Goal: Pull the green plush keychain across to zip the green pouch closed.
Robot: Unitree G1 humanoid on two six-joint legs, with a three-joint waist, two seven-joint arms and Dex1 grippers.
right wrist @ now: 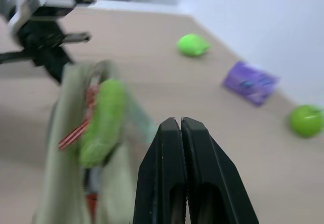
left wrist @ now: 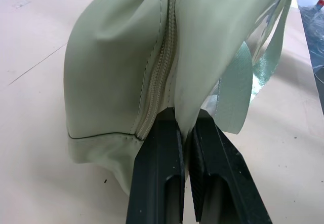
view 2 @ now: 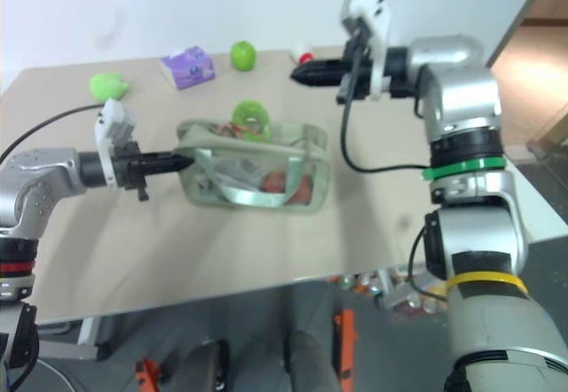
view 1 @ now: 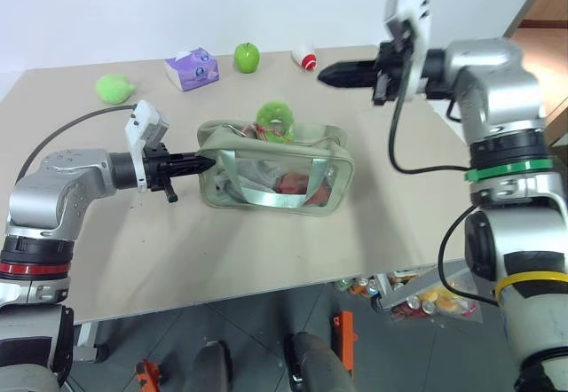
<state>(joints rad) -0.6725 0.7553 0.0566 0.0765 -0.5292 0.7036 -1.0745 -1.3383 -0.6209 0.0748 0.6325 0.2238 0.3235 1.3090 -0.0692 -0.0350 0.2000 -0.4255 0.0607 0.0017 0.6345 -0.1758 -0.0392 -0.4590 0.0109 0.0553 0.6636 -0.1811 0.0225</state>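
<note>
Left gripper [view 1: 206, 163] fingers grasping the green pouch [view 1: 275, 168] end, right gripper [view 1: 325, 75] clenched on nothing above the surface [view 1: 222, 250].
The green plush keychain [view 1: 277, 119] sits on the pouch top, at its far side.

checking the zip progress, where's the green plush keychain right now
In the left eye view, the fuzzy lime-green ring-shaped plush keychain sits on top of the boxy pale green fabric pouch, at its far edge near the middle, below and left of the raised right gripper.
</note>
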